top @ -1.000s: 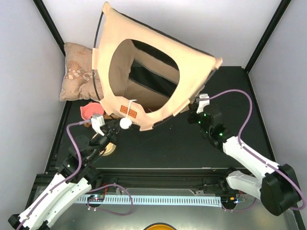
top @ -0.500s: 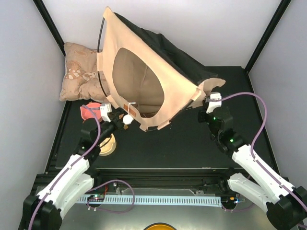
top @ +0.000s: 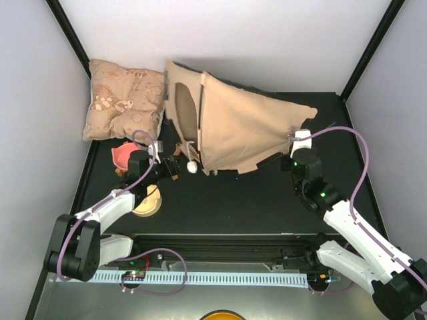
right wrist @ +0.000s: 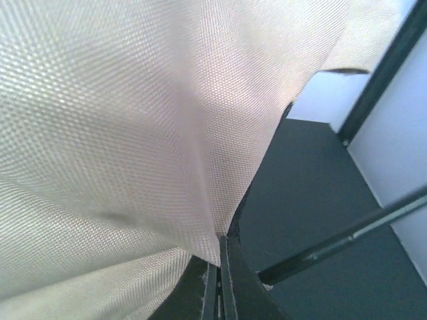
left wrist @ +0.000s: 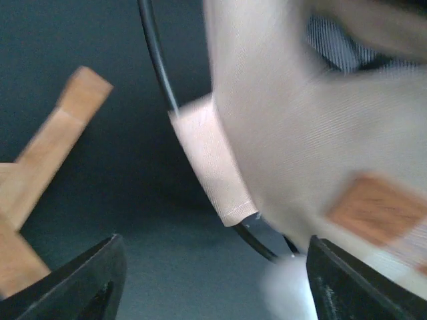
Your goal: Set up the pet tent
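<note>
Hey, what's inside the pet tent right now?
Through the side opening of the pet tent, shaded tan fabric and some dark grey mesh show. Its canvas covers the rest of the interior, so anything deeper cannot be seen.

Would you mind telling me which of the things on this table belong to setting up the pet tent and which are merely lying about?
Belonging to the job:
- pet tent
- its black pole
- right pincer, shut on a corner of the fabric

Just lying about:
- patterned cushion
- pink object
- round tan object
- wooden piece
</note>
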{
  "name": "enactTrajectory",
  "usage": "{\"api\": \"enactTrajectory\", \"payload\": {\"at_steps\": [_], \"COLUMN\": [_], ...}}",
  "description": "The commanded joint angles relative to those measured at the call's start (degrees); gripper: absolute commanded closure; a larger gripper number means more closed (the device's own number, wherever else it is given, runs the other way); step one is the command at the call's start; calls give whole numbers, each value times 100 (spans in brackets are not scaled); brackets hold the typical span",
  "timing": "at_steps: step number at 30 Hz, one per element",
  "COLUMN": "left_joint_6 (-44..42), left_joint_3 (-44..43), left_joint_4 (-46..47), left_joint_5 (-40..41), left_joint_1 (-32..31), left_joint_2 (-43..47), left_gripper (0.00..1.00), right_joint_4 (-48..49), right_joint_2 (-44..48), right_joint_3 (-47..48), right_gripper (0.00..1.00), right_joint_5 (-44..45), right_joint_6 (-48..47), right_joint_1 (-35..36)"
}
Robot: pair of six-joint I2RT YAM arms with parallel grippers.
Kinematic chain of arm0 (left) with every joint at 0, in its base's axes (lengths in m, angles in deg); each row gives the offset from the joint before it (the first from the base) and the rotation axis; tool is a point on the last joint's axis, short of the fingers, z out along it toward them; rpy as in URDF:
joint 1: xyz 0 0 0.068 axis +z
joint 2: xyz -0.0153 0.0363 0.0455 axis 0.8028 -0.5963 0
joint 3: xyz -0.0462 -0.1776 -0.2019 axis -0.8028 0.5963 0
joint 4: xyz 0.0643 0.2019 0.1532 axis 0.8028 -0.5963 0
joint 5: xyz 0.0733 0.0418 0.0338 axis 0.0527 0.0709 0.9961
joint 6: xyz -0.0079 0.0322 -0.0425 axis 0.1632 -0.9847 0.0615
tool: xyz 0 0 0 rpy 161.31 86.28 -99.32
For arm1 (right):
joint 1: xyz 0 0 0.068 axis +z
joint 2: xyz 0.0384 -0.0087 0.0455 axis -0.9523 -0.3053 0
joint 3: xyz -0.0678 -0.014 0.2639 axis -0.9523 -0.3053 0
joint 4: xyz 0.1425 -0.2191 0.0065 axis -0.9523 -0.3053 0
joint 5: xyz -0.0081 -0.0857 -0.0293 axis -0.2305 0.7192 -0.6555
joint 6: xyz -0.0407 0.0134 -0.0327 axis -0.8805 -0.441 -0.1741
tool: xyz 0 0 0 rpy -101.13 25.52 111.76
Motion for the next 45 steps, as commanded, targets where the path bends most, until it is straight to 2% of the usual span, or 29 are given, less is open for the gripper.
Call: {"api": "enactTrajectory", "payload": {"at_steps": [1,3,6,10,13,17,20,23,26,28,32,33,34,35,37,39,42,45], "left_joint_6": [-127,-44,-302,-933,-1471,-1751,-1991,-2727,-3431,-3775,-4663,-4828,-4988,-5075,-5140,-5110,-4954,-4661], "left_joint_3": [-95,-249,-686,-1410,-2302,-3674,-4140,-4314,-4883,-5203,-5539,-5602,-5754,-5938,-6347,-6557,-6470,-6481], "left_joint_4": [-844,-1787,-2930,-3271,-3220,-3793,-4002,-4150,-4674,-4836,-4732,-4742,-4843,-4982,-5301,-5361,-4979,-4805], "left_joint_5": [1049,2127,2795,2628,1742,185,-668,-681,-528,-672,-991,-965,-931,-885,-732,-675,-309,79], "left_joint_1": [102,122,146,131,116,48,-248,-791,-1216,-1384,-1671,-1731,-1770,-1776,-1794,-1799,-1830,-1826], "left_joint_2": [796,1325,2211,3410,3668,2891,2323,1924,1354,1001,424,288,155,-21,-361,-645,-764,-883], "left_gripper": [17,6,4,6,11,15,17,15,15,16,11,8,7,6,6,6,5,6], "right_joint_4": [271,219,450,906,1313,1073,691,432,507,466,418,429,405,358,181,88,132,165], "right_joint_2": [16,-74,-135,-180,-251,-655,-863,-874,-859,-883,-814,-776,-721,-645,-419,-82,531,911], "right_joint_3": [377,492,461,382,377,754,992,994,807,745,652,632,615,609,644,642,461,167], "right_gripper": [99,99,99,99,99,99,99,99,97,92,80,74,64,57,52,50,48,47], "right_joint_5": [1055,1116,1191,1298,1287,1219,887,95,-95,-154,-470,-571,-686,-786,-1152,-1835,-2728,-3073], "right_joint_6": [112,46,-68,-421,-950,-1483,-1590,-1823,-1945,-2042,-2087,-2064,-2052,-1996,-1861,-1703,-1365,-872], "right_joint_1": [-5,10,179,646,1150,1738,2047,2307,2647,2843,3033,3036,3037,3043,3041,3035,3032,3036]}}
